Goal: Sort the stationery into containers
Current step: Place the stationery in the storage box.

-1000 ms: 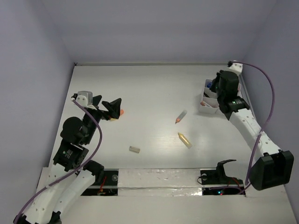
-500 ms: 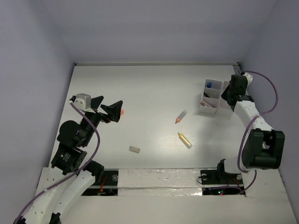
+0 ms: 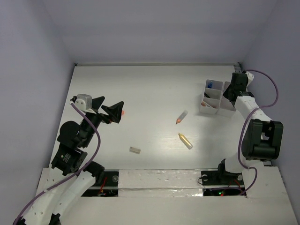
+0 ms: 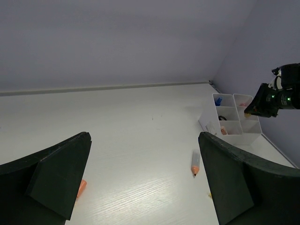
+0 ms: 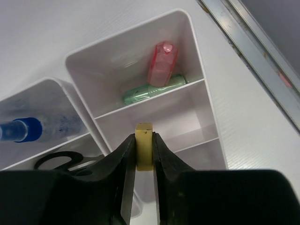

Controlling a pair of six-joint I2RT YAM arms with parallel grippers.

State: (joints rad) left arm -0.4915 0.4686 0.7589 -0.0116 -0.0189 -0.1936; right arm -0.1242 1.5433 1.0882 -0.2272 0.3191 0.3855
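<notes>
Right gripper [image 5: 144, 151] is clamped on a small yellow eraser [image 5: 144, 133], pinched upright between the two fingers, right over the white organizer tray [image 5: 197, 42] at the far right of the table [image 3: 150, 89]. In the wrist view the eraser lines up with the middle compartment of the right-hand section. The compartment just past it has a pink marker [image 5: 162, 63] resting on top of a green marker [image 5: 150, 90]. On the left side of the tray there's the blue-capped tube [image 5: 21, 130] in one slot and the black scissors [image 5: 61, 160] in the next.

Left gripper [image 3: 107, 108] hangs above the left side of the table with its jaws spread wide and nothing between them. An orange marker [image 3: 122, 112] lies on the table just beside it.

Out in the middle of the table: a clear tube [image 3: 181, 116] with an orange tip, a yellow marker [image 3: 185, 140] near it, and a little grey eraser [image 3: 135, 150] off to the left, well apart from the tray.
</notes>
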